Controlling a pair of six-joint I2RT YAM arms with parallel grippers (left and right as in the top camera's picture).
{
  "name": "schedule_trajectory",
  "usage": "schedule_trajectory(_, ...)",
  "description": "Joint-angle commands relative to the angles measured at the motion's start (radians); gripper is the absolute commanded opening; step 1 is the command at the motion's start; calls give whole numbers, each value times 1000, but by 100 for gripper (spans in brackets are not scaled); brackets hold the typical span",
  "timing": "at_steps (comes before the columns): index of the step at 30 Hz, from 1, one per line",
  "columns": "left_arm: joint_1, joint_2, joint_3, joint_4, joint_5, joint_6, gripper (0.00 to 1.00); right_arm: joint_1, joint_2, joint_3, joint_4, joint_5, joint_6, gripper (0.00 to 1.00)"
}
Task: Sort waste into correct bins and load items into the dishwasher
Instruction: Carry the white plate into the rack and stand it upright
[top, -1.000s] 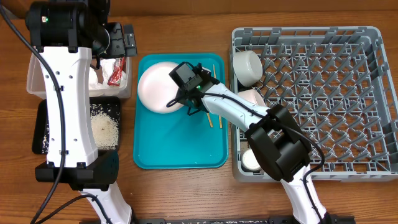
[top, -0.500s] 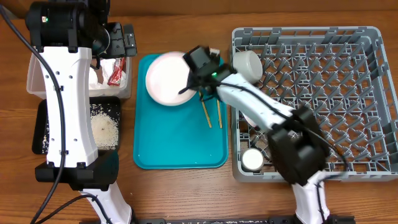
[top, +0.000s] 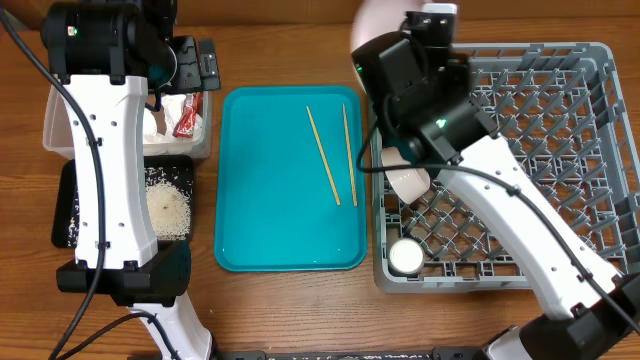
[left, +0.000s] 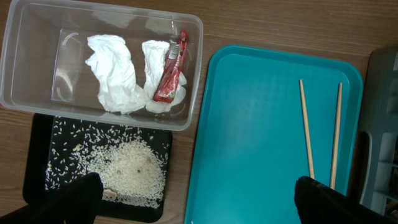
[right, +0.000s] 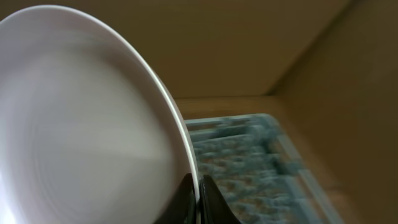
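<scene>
Pale-pink plate (right: 93, 124) is up in the air, tilted nearly on edge, and the right gripper (right: 198, 186) is clamped tight on its rim. From overhead, the plate hangs above the far left corner of the grey dish rack (top: 560, 150), clear of everything below. Down in the rack, a white bowl (top: 410, 180) peeks out from under the arm on the left side, and a small white cup (top: 405, 257) sits near the front left corner. Beside the rack, the teal tray (top: 270, 200) carries only the two wooden chopsticks (top: 322, 155), lying apart and angled toward each other at the near end. Over on the left, the left gripper (left: 198, 186) hovers with its jaws spread wide, holding nothing. Below it, the clear tub (left: 193, 74) holds crumpled napkins (left: 112, 81) and the red wrapper (left: 171, 78). Right against it, the black tray (left: 37, 168) is scattered with rice (left: 130, 171), all on the wooden bench (top: 300, 310).
</scene>
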Motion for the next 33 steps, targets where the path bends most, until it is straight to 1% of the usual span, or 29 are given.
schedule_trajectory(1, 2, -21, 21, 3, -10, -10, 100, -43, 10, -28, -3, 213, -149, 4)
schedule_trajectory(2, 2, -21, 21, 3, -10, -10, 100, -66, 11, -50, -2, 217, -180, 4)
schedule_trajectory(9, 2, -21, 21, 3, -10, -10, 100, -150, 13, -158, 15, 218, -213, 4)
schedule_trajectory(14, 2, -21, 20, 3, -10, -10, 100, -158, 13, -241, 77, 137, -229, 4)
schedule_trajectory(21, 2, -21, 21, 3, -10, -10, 100, -167, 30, -321, 205, 130, -229, 4)
schedule_trajectory(30, 2, -21, 21, 3, -10, -10, 100, -201, 44, -337, 272, 126, -217, 4)
schedule_trajectory(33, 2, -21, 21, 3, -10, -10, 100, -204, 47, -338, 295, 87, -217, 4)
